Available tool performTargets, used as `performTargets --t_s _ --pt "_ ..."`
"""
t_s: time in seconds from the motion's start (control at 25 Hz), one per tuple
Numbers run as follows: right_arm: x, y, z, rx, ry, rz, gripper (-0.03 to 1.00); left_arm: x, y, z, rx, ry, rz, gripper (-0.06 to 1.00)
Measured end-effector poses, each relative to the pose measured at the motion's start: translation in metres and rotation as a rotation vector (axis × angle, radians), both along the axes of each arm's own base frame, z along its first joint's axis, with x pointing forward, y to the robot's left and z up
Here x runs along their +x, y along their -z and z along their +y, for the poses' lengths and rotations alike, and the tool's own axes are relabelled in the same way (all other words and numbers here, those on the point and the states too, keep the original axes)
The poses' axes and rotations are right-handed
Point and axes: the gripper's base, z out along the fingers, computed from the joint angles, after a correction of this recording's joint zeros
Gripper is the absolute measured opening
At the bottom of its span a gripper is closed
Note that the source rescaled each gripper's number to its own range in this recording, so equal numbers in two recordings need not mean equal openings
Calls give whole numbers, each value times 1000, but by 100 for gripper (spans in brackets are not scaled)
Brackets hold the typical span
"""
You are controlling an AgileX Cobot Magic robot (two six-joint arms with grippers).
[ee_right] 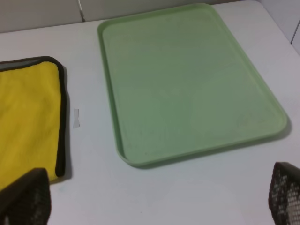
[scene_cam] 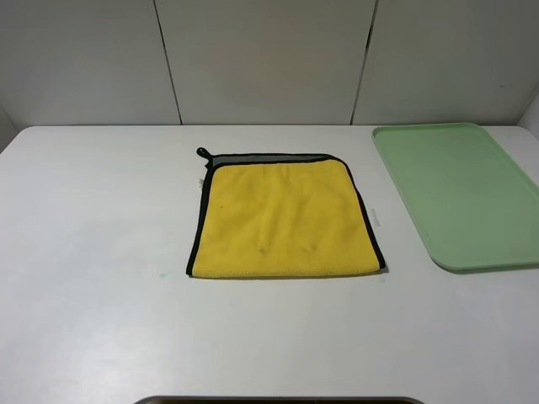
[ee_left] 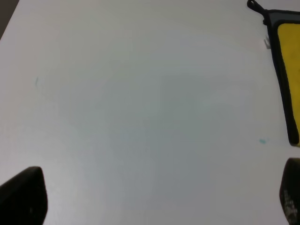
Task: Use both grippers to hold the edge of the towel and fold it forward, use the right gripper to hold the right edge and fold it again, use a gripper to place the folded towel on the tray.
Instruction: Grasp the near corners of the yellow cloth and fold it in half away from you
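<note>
The yellow towel (scene_cam: 285, 219) lies flat at the table's middle, with black edging (scene_cam: 194, 227), a grey strip along its far edge and a black loop (scene_cam: 202, 152) at the far left corner. The pale green tray (scene_cam: 472, 194) sits to its right and holds nothing. Neither arm shows in the exterior view. My left gripper (ee_left: 154, 201) is open and empty above bare table, left of the towel (ee_left: 288, 65). My right gripper (ee_right: 154, 197) is open and empty above the table near the tray (ee_right: 187, 89) and the towel's right edge (ee_right: 62, 117).
A small white tag (scene_cam: 373, 216) lies on the white table (scene_cam: 93, 227) between towel and tray. A teal speck (scene_cam: 160, 274) marks the table left of the towel. A dark rim (scene_cam: 278, 400) shows at the front edge. Grey wall panels stand behind.
</note>
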Motion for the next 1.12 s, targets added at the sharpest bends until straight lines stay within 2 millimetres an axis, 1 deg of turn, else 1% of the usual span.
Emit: performTargets --t_s 1.12 --pt "0 0 0 0 0 0 100 0 0 0 0 0 0 100"
